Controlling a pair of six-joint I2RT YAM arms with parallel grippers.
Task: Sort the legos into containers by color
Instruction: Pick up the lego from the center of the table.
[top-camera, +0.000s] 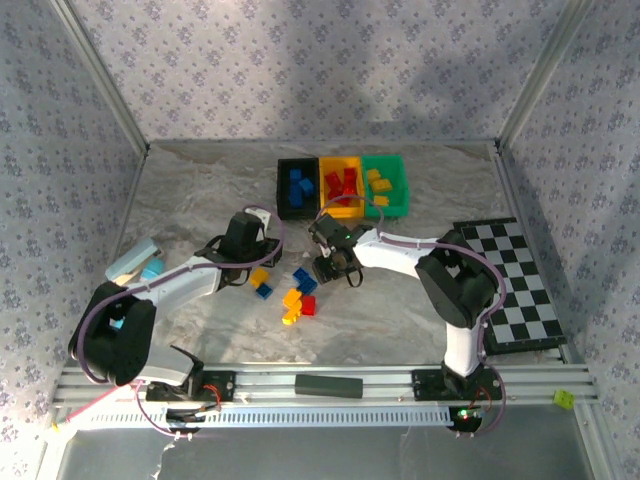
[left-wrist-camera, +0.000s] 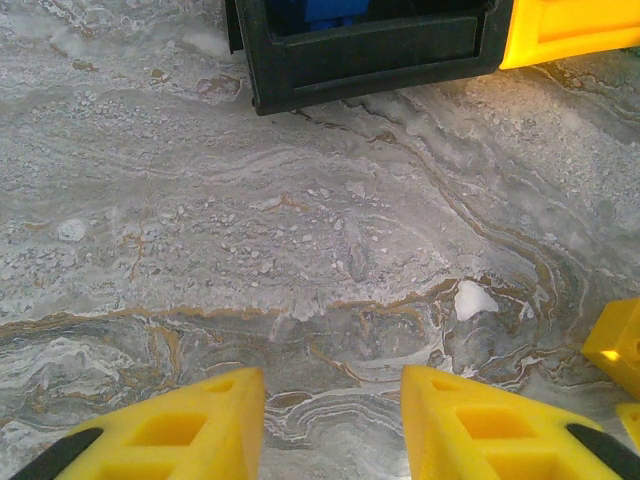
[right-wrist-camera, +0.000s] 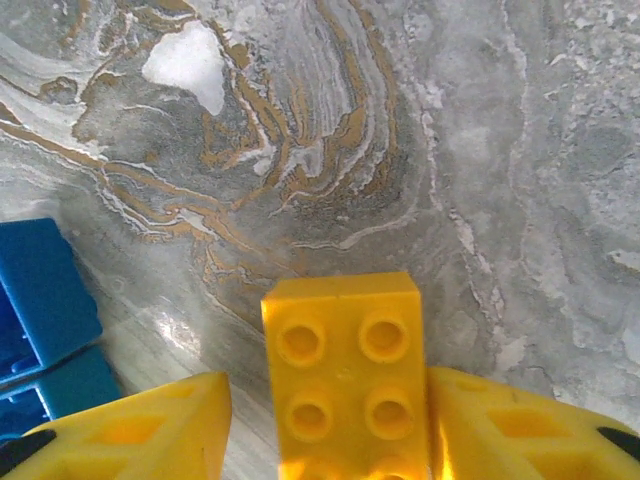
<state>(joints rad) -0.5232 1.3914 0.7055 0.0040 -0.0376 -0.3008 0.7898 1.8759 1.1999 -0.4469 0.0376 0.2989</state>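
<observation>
Sorting at roughly its midpoint, judging by the spread of pieces. The three containers are standing in a row at the far side of the bench: the black bin is holding blue legos, the yellow-orange bin is holding red legos, and the green bin is holding yellow legos, so each colour is already getting a home of its own. About half a dozen pieces are lying unsorted between my two arms: a yellow piece touching a blue piece on the left, and a small cluster of two blue bricks, two yellow blocks and a red brick nearer the middle. My right hand is working at the far edge of that cluster, its fingers flanking a yellow brick; one finger is touching the brick while a sliver of bench is showing on the other side, so I cannot tell whether the pinch is complete. My left hand is hanging over bare bench short of the black bin with its fingers apart and nothing between them. By my reckoning, this yellow brick is heading for the green bin, and the other loose pieces are waiting their turn.
</observation>
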